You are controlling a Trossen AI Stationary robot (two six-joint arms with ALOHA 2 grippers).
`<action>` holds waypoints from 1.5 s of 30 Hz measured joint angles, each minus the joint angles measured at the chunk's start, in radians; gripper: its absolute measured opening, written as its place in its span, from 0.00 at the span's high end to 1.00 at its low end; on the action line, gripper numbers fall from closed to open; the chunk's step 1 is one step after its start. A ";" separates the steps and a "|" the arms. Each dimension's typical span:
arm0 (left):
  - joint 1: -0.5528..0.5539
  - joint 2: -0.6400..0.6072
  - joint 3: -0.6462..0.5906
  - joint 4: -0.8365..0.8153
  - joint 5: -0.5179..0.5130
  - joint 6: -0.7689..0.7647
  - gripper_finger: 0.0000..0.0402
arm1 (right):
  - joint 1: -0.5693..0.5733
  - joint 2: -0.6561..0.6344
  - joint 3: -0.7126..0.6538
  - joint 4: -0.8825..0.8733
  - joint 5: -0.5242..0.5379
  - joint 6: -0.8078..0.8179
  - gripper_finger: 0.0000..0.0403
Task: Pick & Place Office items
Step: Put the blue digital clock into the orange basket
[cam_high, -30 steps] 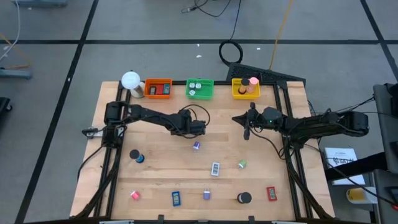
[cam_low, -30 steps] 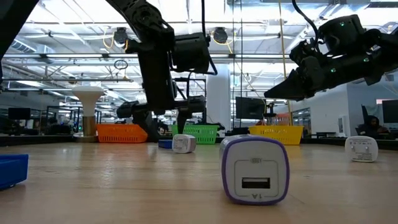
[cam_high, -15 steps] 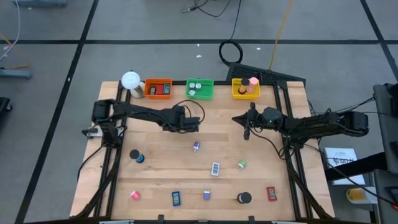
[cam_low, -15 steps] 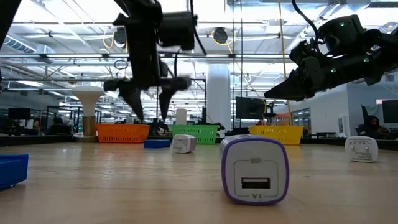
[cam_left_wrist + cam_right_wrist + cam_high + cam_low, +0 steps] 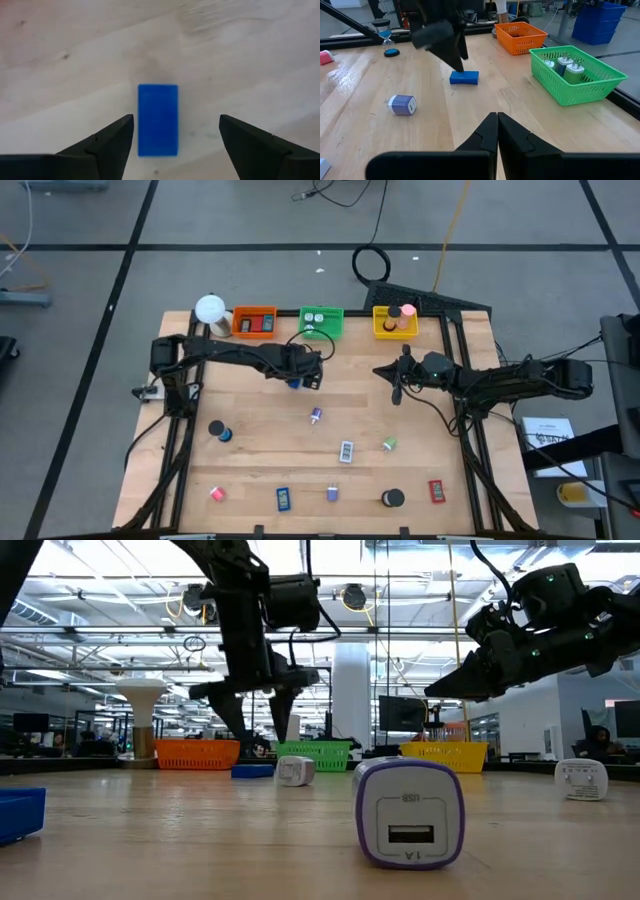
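Note:
A blue flat rectangle lies flat on the wooden table, also seen in the high view and the low view. My left gripper hangs open right above it, fingers pointing down, one on either side, touching nothing. My right gripper is shut and empty, held above the table right of centre. Other small pieces lie scattered on the near half: a purple charger, a white one and a green bit.
Orange, green and yellow trays stand along the far edge, with a white ball lamp at the far left. A black roll, a red rectangle and a blue rectangle lie near the front edge.
My left gripper has risen from low over the table and is still over the blue rectangle. The blue rectangle, half hidden behind the gripper before, now lies in plain view on the table.

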 joint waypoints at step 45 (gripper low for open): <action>0.159 -0.121 -0.100 0.005 -0.012 0.049 0.62 | 0.000 0.000 0.000 -0.008 -0.001 -0.008 1.00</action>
